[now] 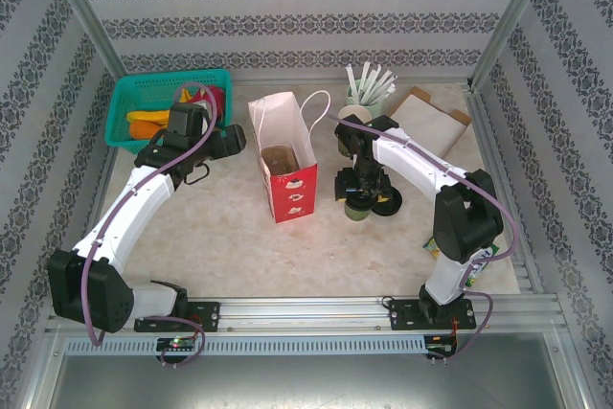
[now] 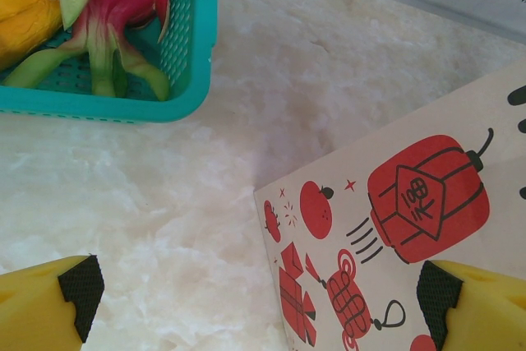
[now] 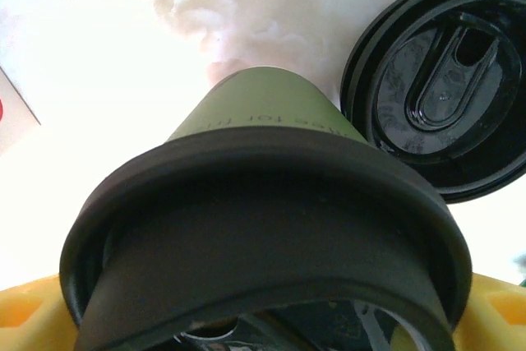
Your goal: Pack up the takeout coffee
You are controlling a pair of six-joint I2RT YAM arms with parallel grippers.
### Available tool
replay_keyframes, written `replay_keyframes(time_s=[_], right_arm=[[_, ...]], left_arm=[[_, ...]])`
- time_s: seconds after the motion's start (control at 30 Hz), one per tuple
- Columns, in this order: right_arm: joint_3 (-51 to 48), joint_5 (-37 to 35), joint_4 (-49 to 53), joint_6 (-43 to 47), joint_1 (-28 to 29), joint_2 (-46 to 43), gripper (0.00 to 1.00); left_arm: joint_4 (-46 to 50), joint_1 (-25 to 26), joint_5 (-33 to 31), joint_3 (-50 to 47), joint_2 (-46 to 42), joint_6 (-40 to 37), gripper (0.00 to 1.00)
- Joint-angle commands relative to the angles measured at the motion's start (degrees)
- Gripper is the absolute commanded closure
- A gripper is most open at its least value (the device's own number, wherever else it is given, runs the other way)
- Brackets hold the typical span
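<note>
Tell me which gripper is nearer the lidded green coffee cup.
Right. The right gripper sits over the coffee cup, fingers either side of its lid. The left gripper is left of the paper bag, near the teal basket.

The takeout coffee [image 3: 271, 108] had an olive-green wall and a black lid [image 3: 263, 219]. The paper bag [image 2: 394, 228] was cream with red lantern drawings. The basket [image 2: 193, 55] was teal, the table [image 2: 164, 203] pale marbled.
</note>
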State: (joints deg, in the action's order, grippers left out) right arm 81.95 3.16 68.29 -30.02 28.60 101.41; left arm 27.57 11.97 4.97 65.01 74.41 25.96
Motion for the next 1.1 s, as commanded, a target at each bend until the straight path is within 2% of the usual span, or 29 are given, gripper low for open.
replay_keyframes(time_s=[0.0,0.17,0.3,0.43,0.53,0.63,0.7,0.83,1.07], right_arm=[[-1.2,-1.1,0.2,0.0,-0.7,-1.3,0.26],[-1.7,-1.7,0.3,1.4,-1.3,-4.3,0.35],[-1.8,-2.1,0.7,2.9,-1.3,-5.9,0.35],[-2.4,-2.2,1.1,3.7,-1.1,-7.4,0.37],[-3.3,-1.8,0.9,4.3,-0.9,-8.9,0.4],[-4.3,-1.0,0.2,4.8,-0.7,-9.9,0.44],[-4.9,-1.2,0.0,5.1,-0.5,-10.3,0.45],[-5.5,-0.9,-0.6,5.4,0.0,-10.4,0.47],[-5.4,-0.7,-0.8,5.9,1.1,-10.1,0.5]], left_arm=[[-0.3,-0.5,0.4,0.6,-0.9,-0.6,0.0],[-2.1,-2.5,0.8,1.0,-1.8,1.2,0.0],[-6.9,-6.1,6.6,2.1,-0.3,2.8,0.0],[-10.5,-7.6,11.0,5.8,4.1,3.0,0.0],[-10.4,-7.7,14.1,10.8,8.9,-2.0,0.0],[-8.3,-7.7,17.3,16.4,13.9,-10.8,0.0],[-6.8,-7.7,17.5,19.7,16.7,-15.9,0.02],[-4.1,-7.7,21.9,25.8,20.8,-24.4,0.06],[4.5,-7.7,30.6,36.1,27.1,-33.5,0.12]])
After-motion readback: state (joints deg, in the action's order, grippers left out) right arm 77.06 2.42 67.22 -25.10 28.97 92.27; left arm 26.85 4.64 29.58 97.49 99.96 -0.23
